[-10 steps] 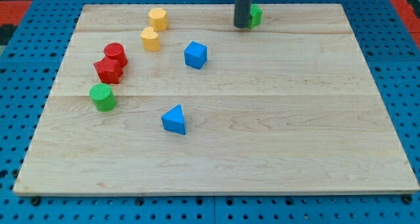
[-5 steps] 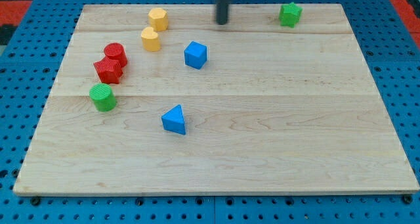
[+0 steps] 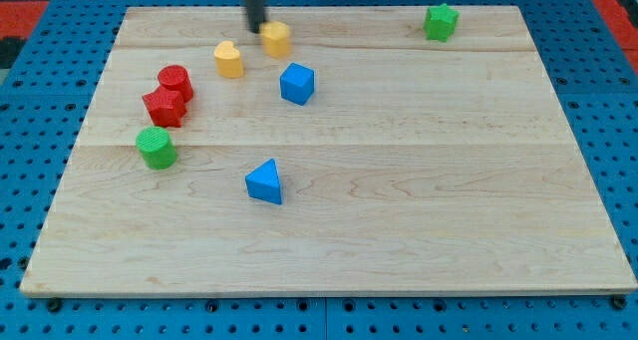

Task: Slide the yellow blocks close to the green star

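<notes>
Nearest the view's bottom, the blue triangular block (image 3: 264, 181) sits alone on the wooden board (image 3: 419, 210), clear of any likely route. Further up at the view's left, the green round block (image 3: 157, 148) lies just below the red blocks (image 3: 168, 96), two pieces packed together; none of these bears on the task. The blue cube (image 3: 297, 83) stands just below and to the right of the working area and could be clipped if a push runs low. Above it, one yellow block (image 3: 228, 59) rests to the left, apart from the second yellow block (image 3: 276, 39). My tip (image 3: 257, 27) stands touching the upper left side of that second block, a position judged suited to driving it rightward. There is no claw on this rod, so none can be reported spread or pinched. The green star (image 3: 440, 21) sits far right along the top edge, well apart from both yellow blocks, with bare board between.
</notes>
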